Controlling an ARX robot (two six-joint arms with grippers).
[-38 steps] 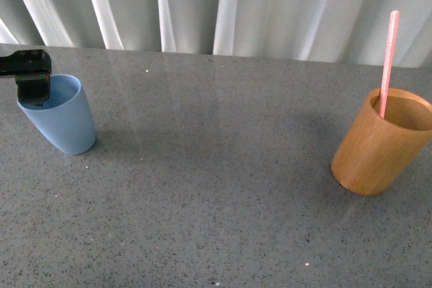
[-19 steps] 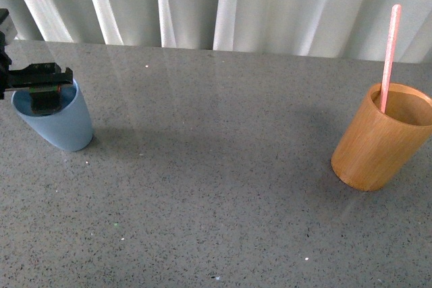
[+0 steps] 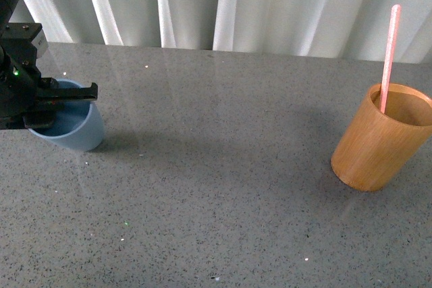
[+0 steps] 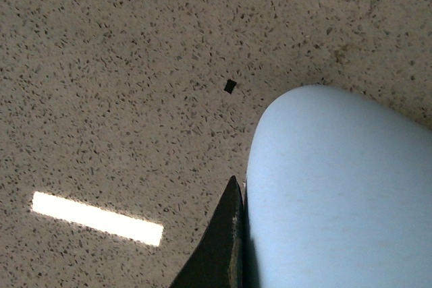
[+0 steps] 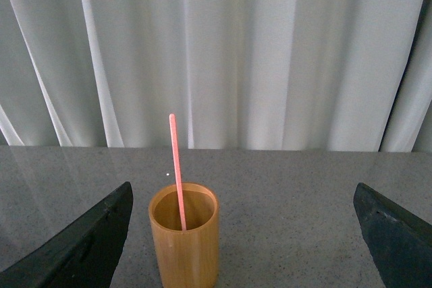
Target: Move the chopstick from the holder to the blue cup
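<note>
Location of chopstick [image 3: 388,59]: near upright inside holder [image 3: 378,143], right edge of front view, top well above rim. Location of blue cup [image 3: 77,129]: left edge, on grey table [image 3: 216,180], well apart from holder. State of left gripper [image 3: 64,99]: jaws clamped on blue cup wall, one finger [image 4: 219,247] against outer surface. State of right gripper [image 5: 241,193]: jaws wide apart, clear of holder.

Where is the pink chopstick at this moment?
In the front view the chopstick stands in the holder at the right side of the table, far from the blue cup at the left.
</note>
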